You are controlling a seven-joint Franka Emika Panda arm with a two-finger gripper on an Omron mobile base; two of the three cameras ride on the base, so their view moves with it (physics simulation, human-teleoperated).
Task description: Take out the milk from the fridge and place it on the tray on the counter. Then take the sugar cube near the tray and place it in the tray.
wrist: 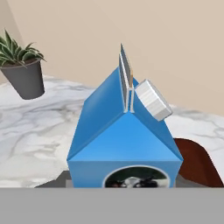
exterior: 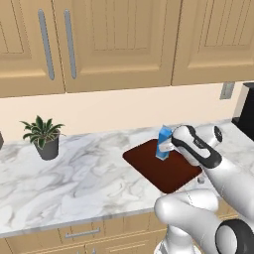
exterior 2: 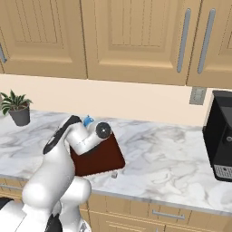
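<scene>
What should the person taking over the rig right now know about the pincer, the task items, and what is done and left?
Pincer: at the milk, apparently gripping it; the fingertips are hidden, so the grip is unconfirmed.
Milk: upright on the tray's far end, on the counter.
Sugar cube: on the counter just off the tray's near edge.
Done: milk brought to the tray.
Left: release the milk if held, then put the sugar cube in the tray.

Bright, even rendered light — soft shadows, no glare, slightly coarse detail.

Open counter [exterior: 89, 173] left of tray [exterior: 149, 161]
</scene>
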